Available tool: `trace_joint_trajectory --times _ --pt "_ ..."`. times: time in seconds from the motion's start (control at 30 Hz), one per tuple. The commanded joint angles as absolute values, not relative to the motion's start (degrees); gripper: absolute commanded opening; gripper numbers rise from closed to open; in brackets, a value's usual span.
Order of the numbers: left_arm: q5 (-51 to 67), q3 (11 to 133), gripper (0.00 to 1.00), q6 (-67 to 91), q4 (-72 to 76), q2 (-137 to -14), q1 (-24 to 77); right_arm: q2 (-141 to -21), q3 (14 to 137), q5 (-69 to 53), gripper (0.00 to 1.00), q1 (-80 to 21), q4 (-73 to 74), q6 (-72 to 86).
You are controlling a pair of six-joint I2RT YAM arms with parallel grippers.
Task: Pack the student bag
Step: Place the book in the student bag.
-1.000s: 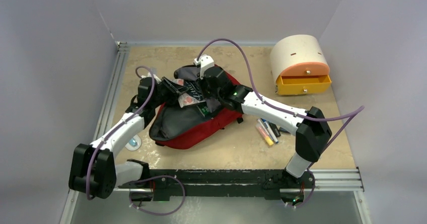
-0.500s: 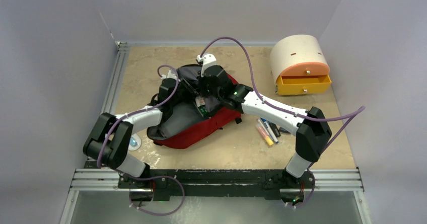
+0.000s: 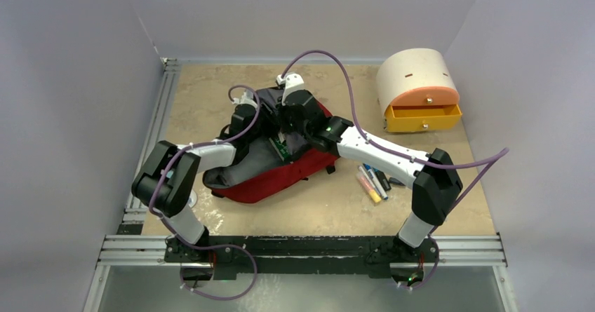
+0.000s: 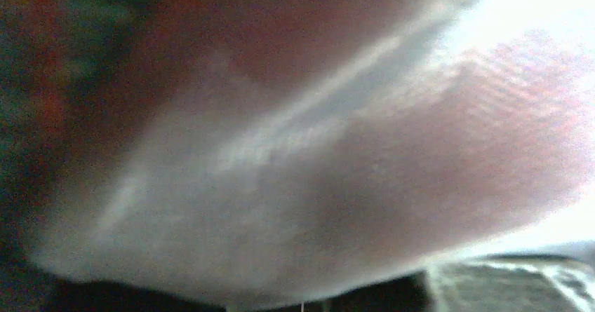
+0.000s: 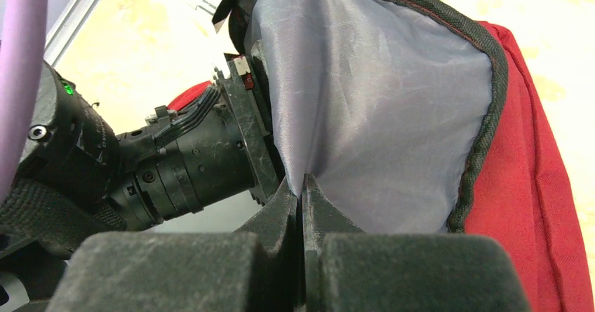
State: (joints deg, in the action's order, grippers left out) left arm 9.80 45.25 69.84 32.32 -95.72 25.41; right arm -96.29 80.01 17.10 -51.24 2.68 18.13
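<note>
Student bag centre frame; right gripper jaws pinched on its grey lining; left gripper buried inside, jaws unreadable.

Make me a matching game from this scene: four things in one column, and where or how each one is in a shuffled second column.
1. student bag
2. drawer box
3. markers
4. right claw

A. far right corner, lower drawer pulled out
B. pinching the grey lining
C. middle of the table, lying open
D. loose on the table, right of the bag

Pairs: 1-C, 2-A, 3-D, 4-B
</note>
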Motion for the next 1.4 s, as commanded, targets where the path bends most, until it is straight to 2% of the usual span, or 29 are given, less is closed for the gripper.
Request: trace_joint_trajectory --times 0.0,0.17,0.3,0.9,1.17,1.37 --pt "9.72 48.95 0.4 65.28 33.39 -94.96 25.91 -93.08 81.88 16.92 0.0 -51.72 -4.04 19.62" --pt "9.43 49.33 0.57 63.1 28.56 -92.26 25.87 -93.0 81.24 17.14 0.0 -51.4 -4.12 19.38" --pt "9.03 49.7 0.61 61.57 23.08 -89.2 25.84 -92.9 80.57 17.72 0.0 -51.11 -4.23 18.99" --pt "2.36 53.05 0.68 53.17 -7.65 -76.71 23.87 -93.31 79.01 19.79 0.0 -50.71 -4.09 17.33" --pt "0.81 50.6 0.68 49.05 -17.35 -64.89 22.06 -93.43 78.5 20.08 0.0 -50.64 -3.82 16.56" --pt "-1.71 56.5 0.63 40.92 -31.2 -59.95 21.97 -93.51 78.26 17.1 0.0 -50.64 -2.63 13.16"
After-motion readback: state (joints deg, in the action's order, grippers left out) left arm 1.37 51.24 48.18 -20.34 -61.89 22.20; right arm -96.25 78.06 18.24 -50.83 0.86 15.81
